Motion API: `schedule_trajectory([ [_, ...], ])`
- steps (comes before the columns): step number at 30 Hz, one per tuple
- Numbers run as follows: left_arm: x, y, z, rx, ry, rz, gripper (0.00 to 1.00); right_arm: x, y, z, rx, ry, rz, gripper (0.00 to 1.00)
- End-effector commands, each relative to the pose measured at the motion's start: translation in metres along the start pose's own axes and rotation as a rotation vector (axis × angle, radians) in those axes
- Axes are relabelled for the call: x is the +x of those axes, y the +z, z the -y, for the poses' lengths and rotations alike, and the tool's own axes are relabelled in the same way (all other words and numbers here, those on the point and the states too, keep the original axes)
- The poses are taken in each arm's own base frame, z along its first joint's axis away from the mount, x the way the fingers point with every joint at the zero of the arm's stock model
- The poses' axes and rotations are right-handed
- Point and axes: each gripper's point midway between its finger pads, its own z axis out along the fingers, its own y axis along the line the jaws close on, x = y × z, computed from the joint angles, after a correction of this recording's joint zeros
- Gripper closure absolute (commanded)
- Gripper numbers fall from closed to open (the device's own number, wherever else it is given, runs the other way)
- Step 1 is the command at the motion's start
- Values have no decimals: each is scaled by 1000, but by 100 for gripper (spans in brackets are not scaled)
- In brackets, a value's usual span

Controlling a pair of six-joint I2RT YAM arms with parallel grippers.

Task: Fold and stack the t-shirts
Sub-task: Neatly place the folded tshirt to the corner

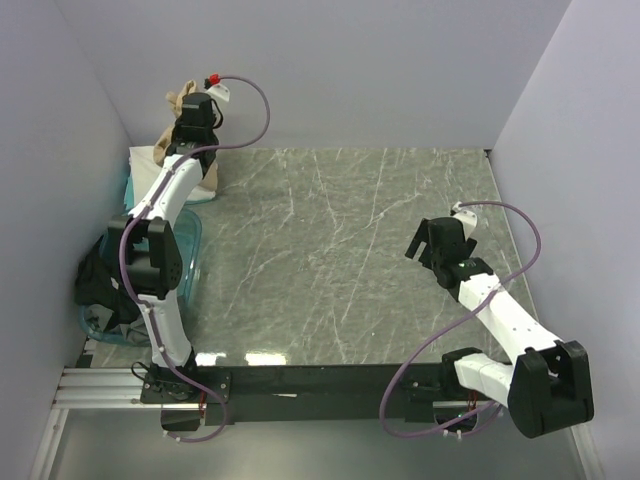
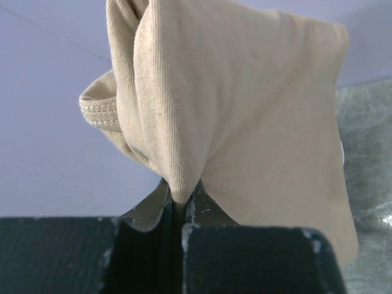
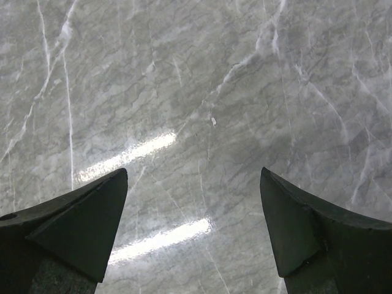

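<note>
A translucent teal plastic bin [image 1: 193, 248] sat at the left edge of the grey marble-patterned table [image 1: 330, 250], on the near side of the left claw [image 1: 187, 106]. A crumpled black garment [image 1: 98, 285] filled its near end. Pale fabric [image 1: 160, 153] lay flat in a folded stack beyond its far end, just beneath that claw.

The left arm reached out to the far left corner, with its claw raised close to the lavender wall [image 1: 350, 60]. The claw [image 2: 179, 211] was pressed together, pinching a fold of a beige ribbed-knit t-shirt [image 2: 245, 122]. The shirt rose beyond the fingertips in a gathered bunch.

The right arm was bent low over the right side of the table. The right claw [image 1: 418, 246] pointed leftward, well apart from the shirt. Its fingers were spread wide with nothing between them.

Only the left wrist view showed the pinch itself and a stitched hem [image 2: 98, 114] curling to the left of the claw. The overhead view showed just a small tan clump [image 1: 180, 98] there. The right wrist view showed only bare marble [image 3: 214, 92] past the spread claw [image 3: 193, 176].
</note>
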Motion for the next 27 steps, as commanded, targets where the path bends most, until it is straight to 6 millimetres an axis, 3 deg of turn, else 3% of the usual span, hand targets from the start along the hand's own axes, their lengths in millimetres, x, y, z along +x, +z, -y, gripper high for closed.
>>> schedule_trajectory([
  [1, -8, -1, -16, -8, -65, 40, 99, -19, -2, -3, 14, 17, 43, 5],
  [7, 22, 23, -5, -27, -63, -26, 99, -21, -1, -2, 31, 16, 48, 5],
  [11, 37, 39, -9, -40, -81, -51, 99, -22, 0, -1, 40, 14, 47, 5],
  [17, 53, 57, -7, -54, -90, -72, 99, -26, -2, 2, 55, 14, 60, 5],
  [22, 56, 70, -8, -93, -114, -61, 99, -26, -1, 3, 66, 10, 61, 5],
  [23, 64, 76, -21, -120, -131, -69, 99, -27, -1, 3, 68, 12, 63, 5],
  [27, 72, 87, -27, -137, -144, -77, 93, -24, 3, 7, 97, -3, 41, 5],
])
